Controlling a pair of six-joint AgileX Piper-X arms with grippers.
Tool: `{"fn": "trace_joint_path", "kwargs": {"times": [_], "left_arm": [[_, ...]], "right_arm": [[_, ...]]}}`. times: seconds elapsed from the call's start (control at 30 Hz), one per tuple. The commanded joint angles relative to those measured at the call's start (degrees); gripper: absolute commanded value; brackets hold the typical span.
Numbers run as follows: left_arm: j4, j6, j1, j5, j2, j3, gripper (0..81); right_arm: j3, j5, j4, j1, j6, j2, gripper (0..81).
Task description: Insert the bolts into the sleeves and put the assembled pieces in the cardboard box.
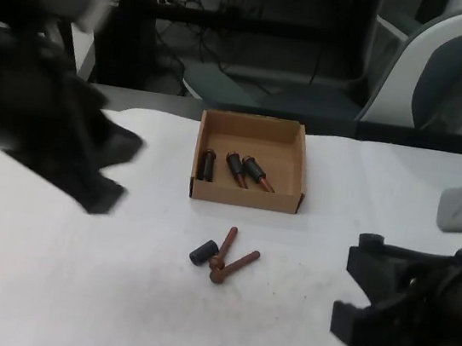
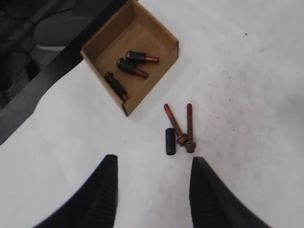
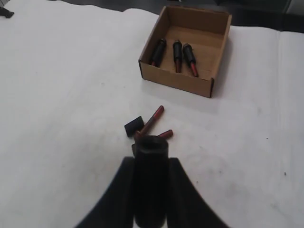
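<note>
The cardboard box [image 1: 245,196] stands mid-table with three assembled pieces [image 1: 232,167] lying inside. In front of it lie a loose black sleeve [image 1: 203,252] and two copper-coloured bolts [image 1: 233,265], heads close together. In the left wrist view my left gripper [image 2: 154,161] hangs open and empty above the table, with the sleeve [image 2: 170,141] and the bolts [image 2: 183,124] just beyond its fingertips. In the right wrist view my right gripper [image 3: 151,164] is shut on a second black sleeve [image 3: 151,190], held pointing toward the loose sleeve [image 3: 134,126] and a bolt [image 3: 152,118].
White cloth [image 1: 108,311] covers the bench. The left arm [image 1: 41,112] hangs over the far left, and the right arm [image 1: 418,311] sits low at the near right. A dark bench edge [image 1: 349,128] and chairs lie behind the box.
</note>
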Motion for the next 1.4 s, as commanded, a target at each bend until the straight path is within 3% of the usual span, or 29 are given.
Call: {"fn": "trace_joint_path", "kwargs": {"times": [0.0,0.2,0.47,0.7,0.9,1.1,1.37], "left_arm": [[-2.38,0.24,-3.87,-0.14,4.66,0.04,47.6],[-2.5,4.5,-9.64,-6.12,17.27,-0.45,47.6],[-1.58,7.34,-12.54,-12.24,30.64,-7.68,47.6],[-1.62,8.38,-12.91,-15.56,37.43,-16.16,47.3],[0.99,9.04,-12.91,-13.05,42.07,-22.38,48.3],[6.42,9.04,-12.91,-13.67,44.71,-26.8,64.5],[13.67,9.04,-12.91,-10.7,47.48,-26.95,64.7]], "right_arm": [[-0.14,-5.81,-0.83,-5.24,-1.12,0.7,0.4],[-0.14,-16.71,0.25,-15.57,-1.12,1.79,0.4],[-0.14,-25.64,3.04,-23.4,-3.02,2.89,0.4],[-0.14,-28.31,3.04,-24.3,-5.13,3.19,0.4],[-0.14,-32.28,2.92,-24.41,-5.77,3.19,0.4],[-0.14,-34.1,2.92,-24.52,-6.66,3.19,0.4],[-0.14,-36.47,2.81,-24.52,-6.66,3.19,0.4]]}}
